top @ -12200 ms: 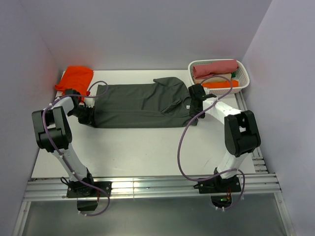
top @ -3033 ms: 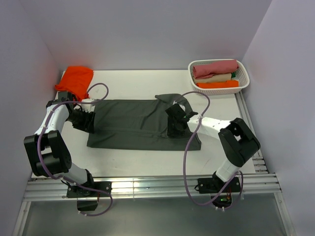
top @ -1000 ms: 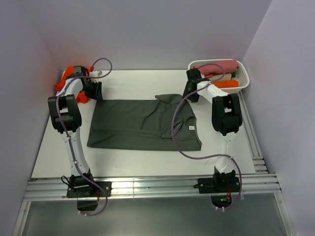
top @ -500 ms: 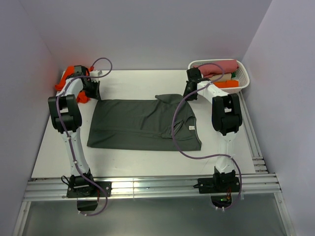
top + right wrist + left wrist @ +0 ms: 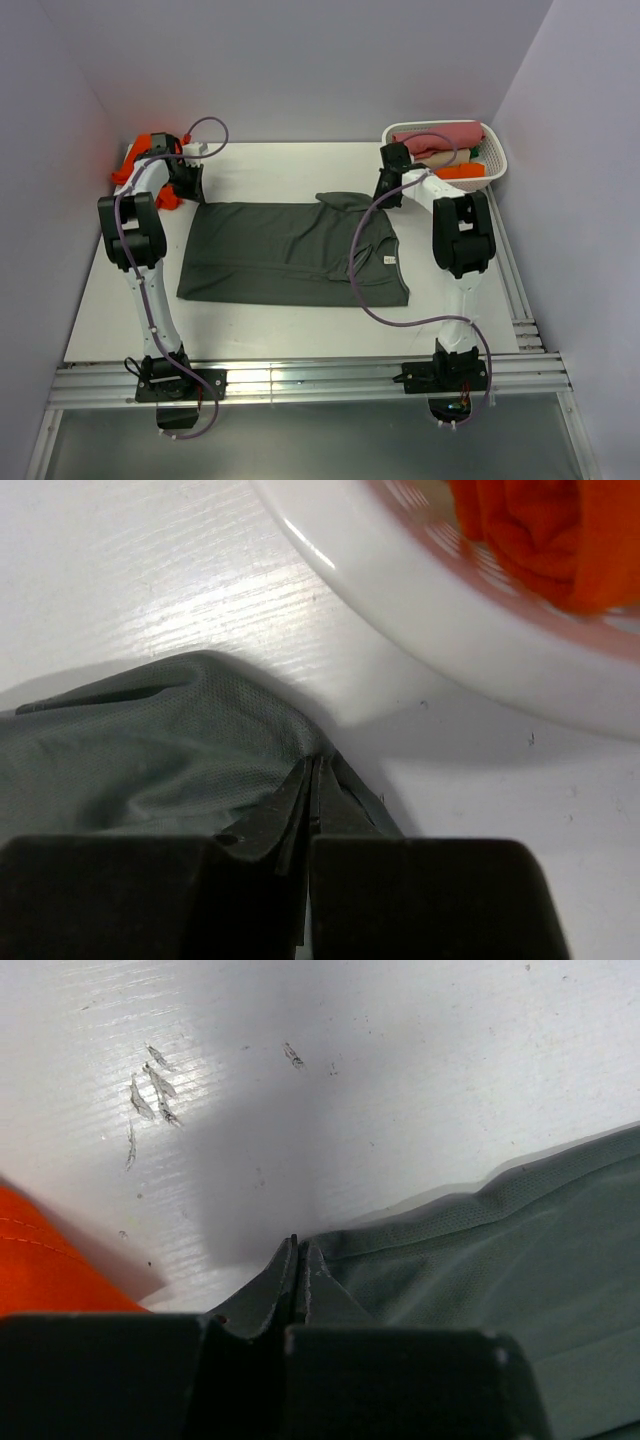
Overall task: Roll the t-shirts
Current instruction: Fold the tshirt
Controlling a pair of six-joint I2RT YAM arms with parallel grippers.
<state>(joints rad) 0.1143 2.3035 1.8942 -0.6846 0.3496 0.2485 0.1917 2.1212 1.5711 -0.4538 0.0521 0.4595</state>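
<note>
A dark grey t-shirt [image 5: 280, 250] lies flat across the middle of the table. My left gripper [image 5: 190, 188] is at its far left corner. In the left wrist view the left gripper [image 5: 296, 1243] has its jaws pressed together with the grey cloth [image 5: 500, 1250] running up to the tips. My right gripper [image 5: 384, 190] is at the far right corner beside the collar. Its jaws [image 5: 314, 760] are likewise shut where the cloth's edge [image 5: 150, 750] meets them. An orange-red t-shirt [image 5: 140, 155] lies bunched in the far left corner, just left of my left gripper [image 5: 50, 1260].
A white basket [image 5: 500, 160] stands at the far right, close behind my right gripper, its rim [image 5: 420, 590] near the fingers. It holds rolled clothes [image 5: 437, 138], pink, cream and orange [image 5: 540, 530]. Walls close in the left, back and right.
Both grippers have shut at the far corners of the grey t-shirt. The arms have hardly moved and the shirt lies as before.
</note>
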